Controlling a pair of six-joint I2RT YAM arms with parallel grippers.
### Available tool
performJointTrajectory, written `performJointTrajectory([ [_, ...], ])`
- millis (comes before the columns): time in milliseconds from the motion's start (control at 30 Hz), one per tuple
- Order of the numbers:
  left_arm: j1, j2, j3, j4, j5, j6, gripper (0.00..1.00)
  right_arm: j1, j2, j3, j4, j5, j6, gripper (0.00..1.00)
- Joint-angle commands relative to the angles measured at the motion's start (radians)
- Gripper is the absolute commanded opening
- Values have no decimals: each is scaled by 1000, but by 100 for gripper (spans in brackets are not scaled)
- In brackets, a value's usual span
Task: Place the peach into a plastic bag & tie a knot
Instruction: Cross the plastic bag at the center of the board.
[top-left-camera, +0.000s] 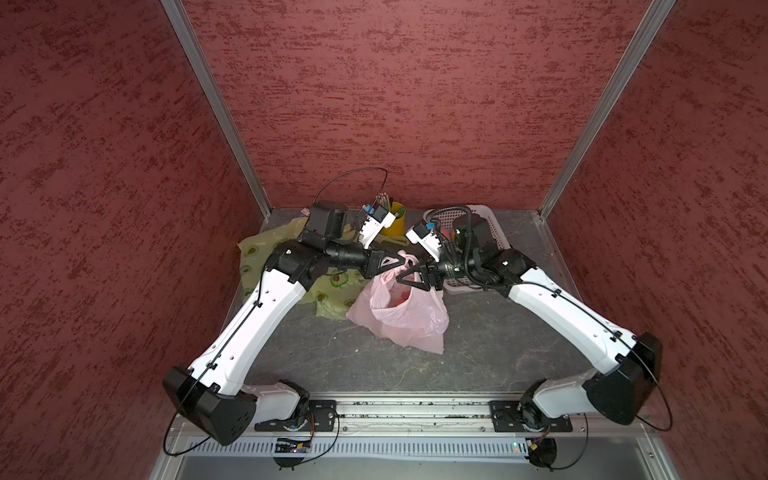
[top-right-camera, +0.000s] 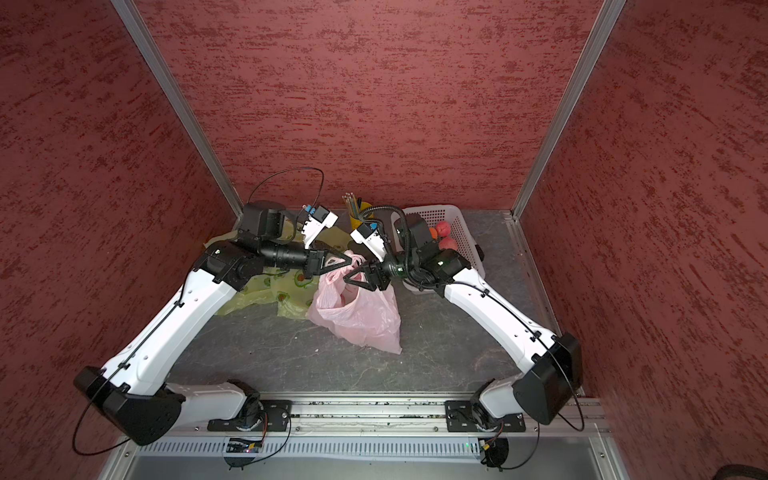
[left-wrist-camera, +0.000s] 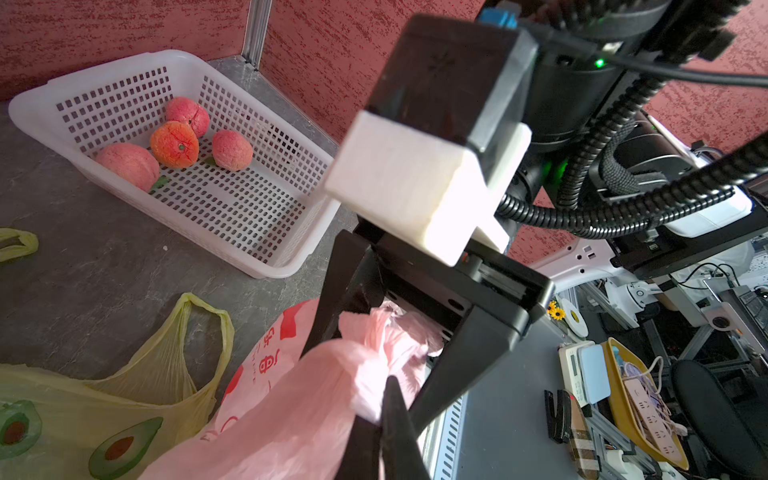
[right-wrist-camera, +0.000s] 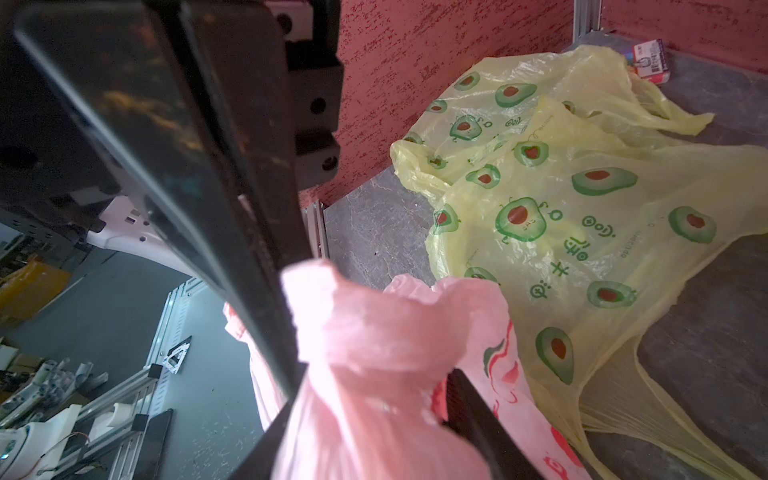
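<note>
1. At the far left of the bench (top-left-camera: 332, 365) you have yellow avocado-print bags (top-left-camera: 254, 252) lying flat. The left arm (top-left-camera: 257, 316) covers their middle in both top views. A small printed box (right-wrist-camera: 648, 58) sits in the corner beyond them, its text too small to read.
2. Your left jaws are together, clamped on a twisted handle of the pink bag (top-left-camera: 409, 322). The left wrist view shows the pinch close up, and the frame edge cuts off the fingertips.
3. Behind the wrists stands a yellow cup (top-left-camera: 397, 226) of pencils, partly hidden by the left wrist camera housing.
4. The pink bag stands mid-bench, its top drawn up between the two arms. The peach (top-left-camera: 397, 297) shows only as a reddish blur inside it, with no clear outline.
5. Your right jaws stand partly apart, astride the bag's bunched neck. In the right wrist view the plastic touches both inner faces. You cannot tell whether they pinch it, and one finger blocks much of that view.
6. At the right, the white basket (top-left-camera: 494, 216) is largely hidden by the right arm (top-left-camera: 561, 311) in a top view. The left wrist view shows three pink fruits (left-wrist-camera: 129, 164) and one orange fruit (left-wrist-camera: 174, 143) inside.
</note>
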Motion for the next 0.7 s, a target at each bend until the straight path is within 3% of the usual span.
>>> performJointTrajectory([
  [0,5,-19,-13,10,-12,1,0,0,-22,11,25,20,22,55],
  [400,7,-10,-6,16,-83,-45,0,7,-37,31,33,115,63,55],
  [667,4,4,-11,34,-94,-76,0,25,-40,27,35,133,65,66],
])
